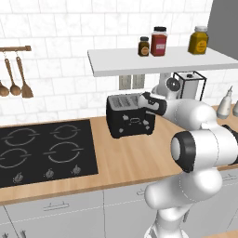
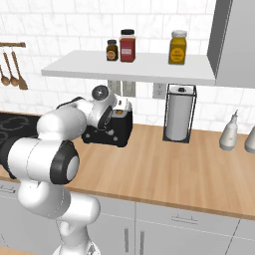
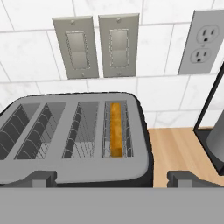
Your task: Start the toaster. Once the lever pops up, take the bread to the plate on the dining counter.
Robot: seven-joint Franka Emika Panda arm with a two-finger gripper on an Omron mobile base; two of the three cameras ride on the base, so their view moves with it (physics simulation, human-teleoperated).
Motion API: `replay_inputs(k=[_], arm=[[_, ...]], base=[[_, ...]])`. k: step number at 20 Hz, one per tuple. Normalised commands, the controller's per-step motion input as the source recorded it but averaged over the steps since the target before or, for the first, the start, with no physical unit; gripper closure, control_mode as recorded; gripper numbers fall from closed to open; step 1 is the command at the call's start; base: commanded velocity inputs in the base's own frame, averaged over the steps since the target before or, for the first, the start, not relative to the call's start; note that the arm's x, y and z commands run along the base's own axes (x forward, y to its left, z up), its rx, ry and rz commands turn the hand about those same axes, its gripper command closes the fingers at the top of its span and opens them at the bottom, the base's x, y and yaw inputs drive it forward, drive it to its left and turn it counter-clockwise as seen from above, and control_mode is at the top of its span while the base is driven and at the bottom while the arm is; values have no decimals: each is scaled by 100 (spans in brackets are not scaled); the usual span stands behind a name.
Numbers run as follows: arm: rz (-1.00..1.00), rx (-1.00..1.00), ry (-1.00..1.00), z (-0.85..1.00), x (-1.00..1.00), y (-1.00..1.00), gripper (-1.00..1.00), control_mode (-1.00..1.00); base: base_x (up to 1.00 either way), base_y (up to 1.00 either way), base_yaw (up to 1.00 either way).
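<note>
The black toaster (image 1: 128,122) (image 2: 107,134) stands on the wall-side wooden counter, just right of the hob. In the hand view its grey top (image 3: 87,168) has several slots. The bread (image 3: 116,129) sits low in the rightmost slot, and only its tan-brown edge shows. My gripper (image 1: 146,100) (image 2: 122,107) (image 3: 113,179) hovers close above the toaster's right end. It is open, with nothing between its fingertips (image 3: 41,177). The plate and the dining counter are out of view.
A black hob (image 1: 46,148) lies left of the toaster. A wire paper-towel holder (image 2: 179,114) stands to its right, with bottles (image 2: 230,132) further right. A shelf (image 2: 129,69) with jars hangs overhead. Wall switches (image 3: 96,43) and an outlet (image 3: 202,41) are behind.
</note>
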Motion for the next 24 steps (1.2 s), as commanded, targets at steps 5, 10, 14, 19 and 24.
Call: replay_inputs(k=[5, 10, 14, 19, 24], arm=[[0, 0, 0, 0, 0, 0, -100, -100], [0, 0, 0, 0, 0, 0, -100, -100], [0, 0, 0, 0, 0, 0, -100, -100], [0, 0, 0, 0, 0, 0, -100, -100], [0, 0, 0, 0, 0, 0, -100, -100]], base=[[0, 0, 0], [0, 0, 0], [0, 0, 0], [0, 0, 0], [0, 0, 0]])
